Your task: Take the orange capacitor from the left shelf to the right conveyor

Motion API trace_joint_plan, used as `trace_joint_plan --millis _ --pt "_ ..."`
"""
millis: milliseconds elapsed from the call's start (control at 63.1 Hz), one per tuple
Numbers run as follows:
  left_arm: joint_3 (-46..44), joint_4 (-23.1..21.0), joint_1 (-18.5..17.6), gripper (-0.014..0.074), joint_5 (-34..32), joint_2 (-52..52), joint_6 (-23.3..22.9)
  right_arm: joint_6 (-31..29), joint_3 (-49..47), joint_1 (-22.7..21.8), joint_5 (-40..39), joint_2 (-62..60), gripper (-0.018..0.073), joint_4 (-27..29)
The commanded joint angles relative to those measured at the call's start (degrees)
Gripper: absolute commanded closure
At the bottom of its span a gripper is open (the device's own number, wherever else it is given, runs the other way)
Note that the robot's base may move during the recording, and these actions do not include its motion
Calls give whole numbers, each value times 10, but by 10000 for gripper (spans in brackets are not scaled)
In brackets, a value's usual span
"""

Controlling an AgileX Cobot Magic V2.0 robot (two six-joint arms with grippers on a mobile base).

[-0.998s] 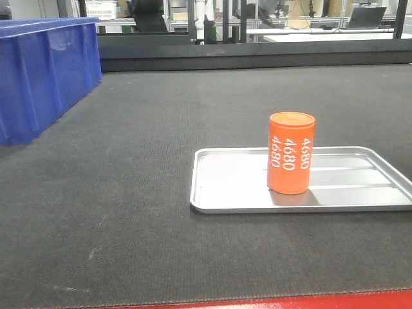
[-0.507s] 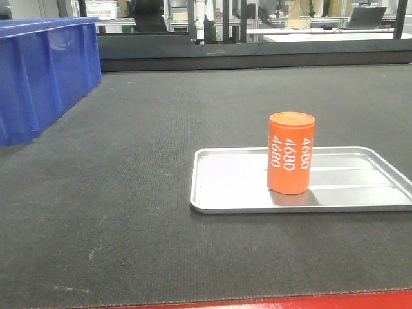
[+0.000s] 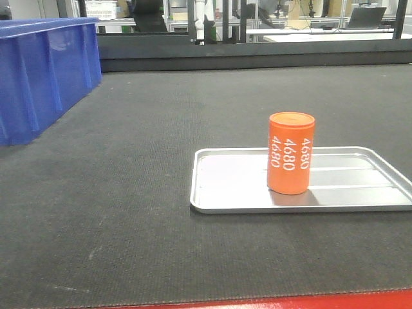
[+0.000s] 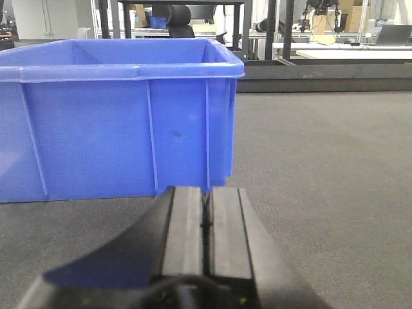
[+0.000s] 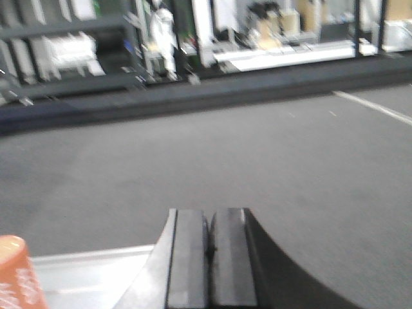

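Standing upright in a shallow silver tray (image 3: 347, 193), the orange capacitor (image 3: 291, 153) shows "4680" printed 3 times on its side. That tray lies on the dark textured right conveyor (image 3: 129, 193). A blue bin (image 3: 42, 71) sits toward 10 o'clock from the capacitor. Both the left gripper (image 4: 206, 222) and the right gripper (image 5: 209, 248) have their fingers pressed together, holding nothing. In the right wrist view the capacitor peeks in at 8 o'clock.
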Motion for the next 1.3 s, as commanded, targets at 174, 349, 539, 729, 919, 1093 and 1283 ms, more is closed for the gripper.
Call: trace_joint_plan --millis 174,349,539,729,919,1093,1283 --pt "-4 -3 -3 701 -47 6 0 -177 -10 35 -51 -29 507 188" --pt "-4 -3 -3 701 -47 6 0 -357 -13 42 3 -65 507 293" --pt "-4 -3 -3 701 -47 6 0 -364 -11 42 53 -86 507 290" --pt "-4 -3 -3 701 -47 6 0 -366 -11 42 56 -86 507 273" --pt "-4 -3 -3 701 -47 6 0 -362 -11 42 58 -86 507 280" --pt "-4 -3 -3 701 -47 6 0 -339 5 44 28 -86 507 280" --pt "-4 -3 -3 701 -47 6 0 -339 5 48 15 -86 507 280"
